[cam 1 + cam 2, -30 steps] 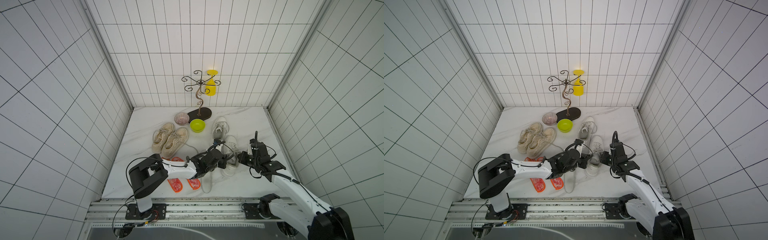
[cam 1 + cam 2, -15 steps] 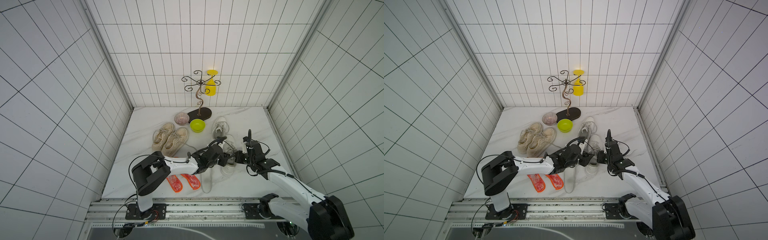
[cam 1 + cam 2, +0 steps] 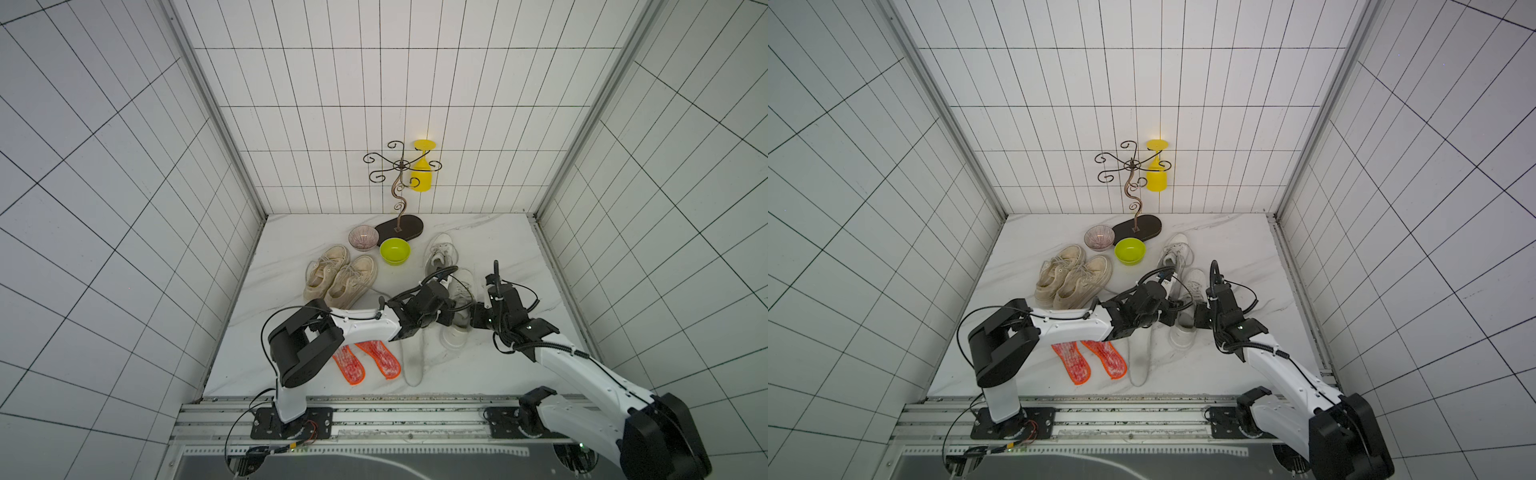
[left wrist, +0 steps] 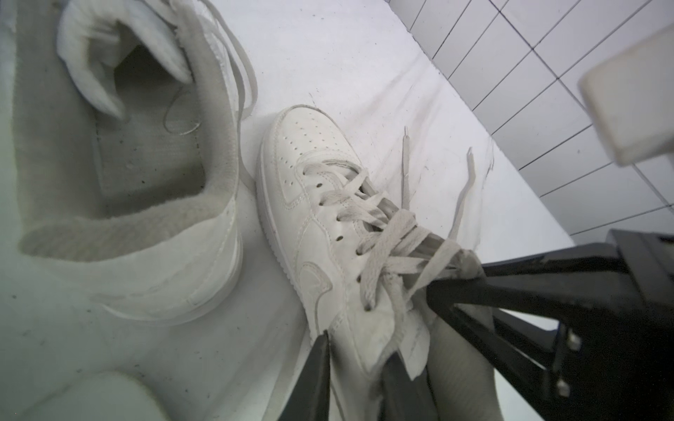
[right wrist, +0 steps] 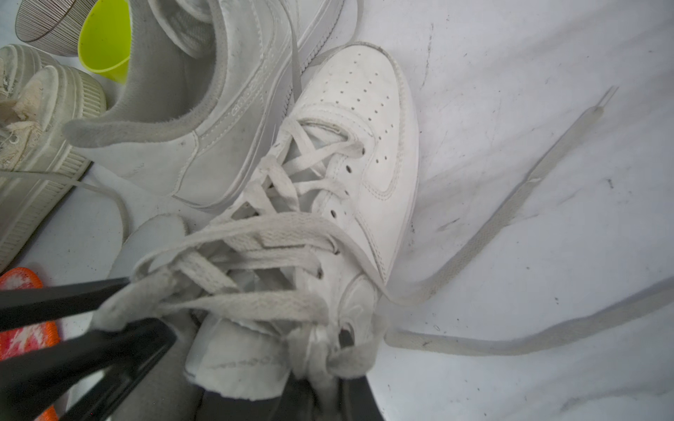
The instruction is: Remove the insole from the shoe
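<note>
Swung inward now, the right gripper point(image 4: 459, 277) and left gripper point(image 4: 357, 350) both pinch the laced mouth of the shoe point(image 4: 313, 204). It looks like the spreading step; next, reach the hidden insole.

shoe point(image 4: 321, 204): we see white leather, off-white laces, a toe dotted with small holes.
far shoe point(image 4: 164, 269): white, with grey lining.
pair point(image 3: 340, 278): we find both beige, laces included.
orange insoles point(image 3: 380, 359): orange rims, white-and-red speckle.
white insole point(image 3: 413, 365): plain white.
green bowl point(image 3: 395, 251): plain lime.
striped bowl point(image 3: 363, 237): fine dark lines on pale.
glass point(image 3: 422, 176): yellow.
stand point(image 3: 399, 227): dark brown base, bronze wire.
table point(image 3: 490, 241): white marble, grey veins.
walls point(image 3: 415, 83): white tiles, black grid.
</note>
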### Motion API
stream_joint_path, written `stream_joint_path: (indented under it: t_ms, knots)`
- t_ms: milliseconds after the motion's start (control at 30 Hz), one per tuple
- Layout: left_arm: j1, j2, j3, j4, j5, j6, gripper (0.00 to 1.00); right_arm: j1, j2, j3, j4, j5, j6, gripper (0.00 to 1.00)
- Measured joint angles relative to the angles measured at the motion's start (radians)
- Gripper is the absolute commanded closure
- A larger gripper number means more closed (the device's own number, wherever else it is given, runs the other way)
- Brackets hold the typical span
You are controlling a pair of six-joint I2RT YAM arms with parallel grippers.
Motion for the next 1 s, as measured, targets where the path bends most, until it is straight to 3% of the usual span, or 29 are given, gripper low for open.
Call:
stream_joint_path:
  t_ms: [100, 200, 567, 767, 1000]
  knots:
    - [0.000, 0.000, 0.000, -0.001, 0.004, -0.010, 0.92, 0.000, 0.009, 0.013, -0.024, -0.005, 0.001, 0.55]
    - [0.001, 0.000, -0.001, -0.005, 0.001, -0.021, 0.93, 0.009, 0.006, 0.016, -0.061, -0.024, -0.005, 0.42]
    - [-0.009, 0.000, 0.000, -0.005, -0.004, -0.055, 0.97, 0.145, -0.020, 0.024, -0.158, -0.048, 0.031, 0.29]
    - [-0.012, -0.005, -0.008, 0.005, 0.002, -0.074, 0.98, 0.152, 0.043, 0.024, -0.138, 0.053, 0.084, 0.28]
    - [-0.017, -0.027, -0.042, 0.021, 0.006, -0.090, 0.98, 0.160, 0.029, 0.024, -0.125, 0.196, 0.096, 0.33]
